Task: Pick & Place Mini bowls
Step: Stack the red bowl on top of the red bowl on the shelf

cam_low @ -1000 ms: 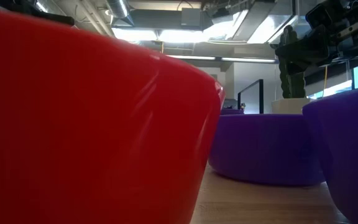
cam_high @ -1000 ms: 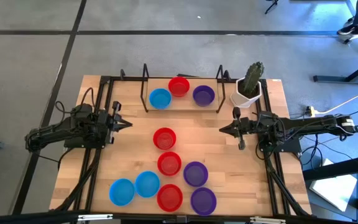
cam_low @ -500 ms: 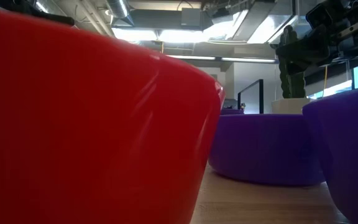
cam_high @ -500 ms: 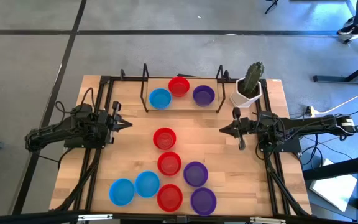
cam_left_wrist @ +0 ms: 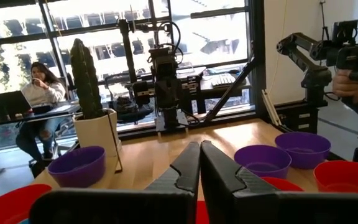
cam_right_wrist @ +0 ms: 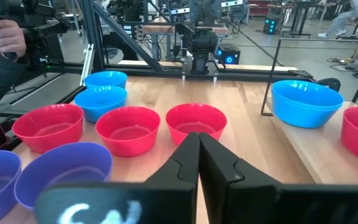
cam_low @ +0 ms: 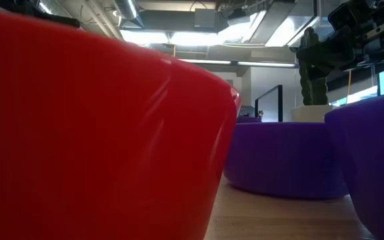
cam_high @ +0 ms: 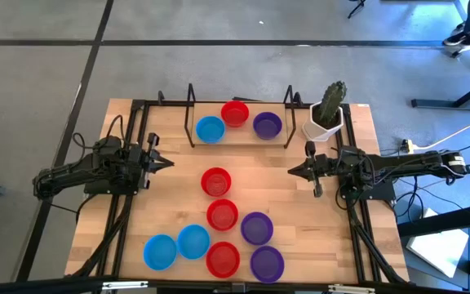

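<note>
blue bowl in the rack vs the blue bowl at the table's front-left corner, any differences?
The rack's blue bowl sits between the metal uprights beside a red bowl; the corner blue bowl lies on open tabletop, touching another blue bowl. Both are upright, the same colour and apparently the same size.

Two matte black jointed arms, the left arm [cam_high: 88, 175] and right arm [cam_high: 390, 169], carry bundled black cables along their links. Each ends in two smooth, dark, wedge-shaped plastic fingers [cam_left_wrist: 188, 171].
</note>
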